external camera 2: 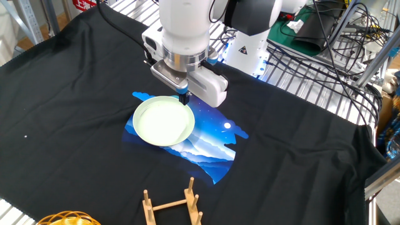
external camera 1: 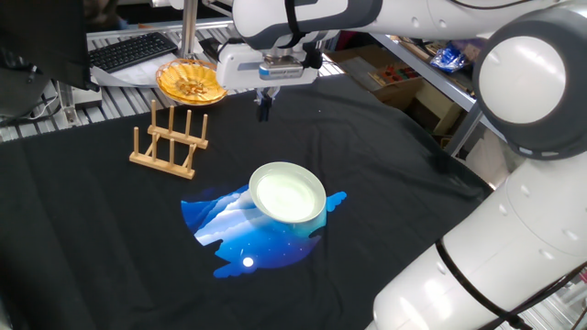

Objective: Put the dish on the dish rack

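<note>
One red label (external camera 2: 85, 4) at top, writing perhaps illegible

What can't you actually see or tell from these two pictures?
- Gripper height above the dish: neither view shows it exactly.
- Dish rack: the other fixed view's bottom edge cuts off its base.
- Orange-yellow fluted dish: mostly cut off there too; its contents in one fixed view are too small to name.

Two raised cameras face across the dish (external camera 1: 288, 192) oppositely.
</note>
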